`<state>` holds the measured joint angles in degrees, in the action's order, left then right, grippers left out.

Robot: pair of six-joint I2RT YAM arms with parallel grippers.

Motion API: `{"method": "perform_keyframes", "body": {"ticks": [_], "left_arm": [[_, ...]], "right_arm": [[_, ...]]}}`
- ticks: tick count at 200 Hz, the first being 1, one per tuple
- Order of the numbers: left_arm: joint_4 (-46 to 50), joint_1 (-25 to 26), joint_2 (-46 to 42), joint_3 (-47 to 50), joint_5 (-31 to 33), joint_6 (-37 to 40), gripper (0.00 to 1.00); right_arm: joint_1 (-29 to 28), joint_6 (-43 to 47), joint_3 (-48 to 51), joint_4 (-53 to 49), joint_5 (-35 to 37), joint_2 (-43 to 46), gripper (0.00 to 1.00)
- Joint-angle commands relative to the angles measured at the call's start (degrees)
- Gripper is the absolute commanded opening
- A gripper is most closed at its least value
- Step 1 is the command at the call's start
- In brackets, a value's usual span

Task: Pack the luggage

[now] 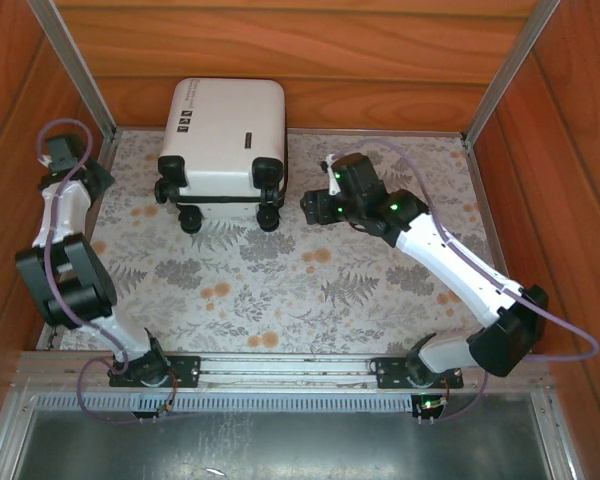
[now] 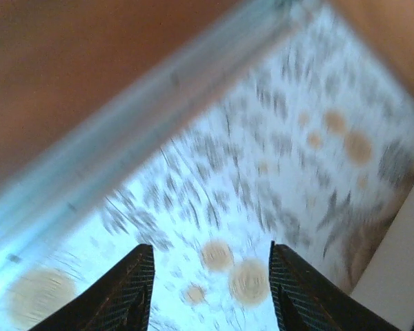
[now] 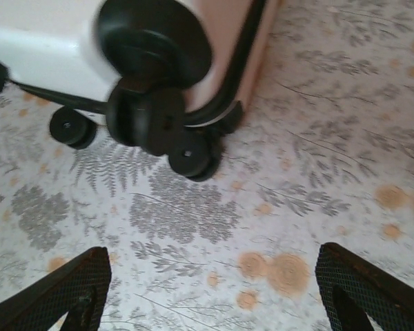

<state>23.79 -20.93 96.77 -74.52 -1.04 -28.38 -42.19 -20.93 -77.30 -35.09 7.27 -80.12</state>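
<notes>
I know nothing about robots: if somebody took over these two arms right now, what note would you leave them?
Left gripper: open, empty, above the mat.
Right gripper: open wide, empty, high over the mat.
Luggage: far side of the mat, shell shut, wheels just ahead of the right gripper.
Done: cannot tell; neither gripper touches it.
Left: any packing; contents hidden.
</notes>
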Motion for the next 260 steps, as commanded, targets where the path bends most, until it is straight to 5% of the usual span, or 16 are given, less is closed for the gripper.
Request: {"method": "perform_keyframes", "body": {"ticks": [1,37,72,103,147,204,260], "left_arm": [[-5.9,0.6,2.9,-1.8,-13.7,-3.4,0.48],[-11.3,1.9,7.9,-3.3,-22.4,-5.1,0.43],[-12.9,8.6,7.6,-2.9,-23.4,-1.3,0.43],[-21.5,11.9,8.4,2.5,-32.0,-5.1,0.43],[-22.6,21.9,5.8,9.6,-32.3,-3.0,0.41],[-25.3,40.2,-2.0,16.7,-22.3,0.7,0.41],[-25.4,41.3,-19.0,30.1,-8.0,4.3,0.67]], "right_arm": [[-1.4,1.1,-2.2,-0.4,-0.8,-1.4,0.81],[-2.1,1.1,-2.8,0.4,-0.6,-1.7,0.79],[-2.1,1.0,-3.0,-0.1,0.2,-1.6,0.79],[-2.2,1.3,-2.5,-0.3,1.0,-0.3,0.78],[-2.2,2.6,0.7,1.9,-0.8,3.6,0.79],[-2.4,3.3,-5.4,-0.6,-6.3,-0.8,0.81],[-2.9,11.0,-11.8,-8.8,-1.4,-6.6,0.83]]}}
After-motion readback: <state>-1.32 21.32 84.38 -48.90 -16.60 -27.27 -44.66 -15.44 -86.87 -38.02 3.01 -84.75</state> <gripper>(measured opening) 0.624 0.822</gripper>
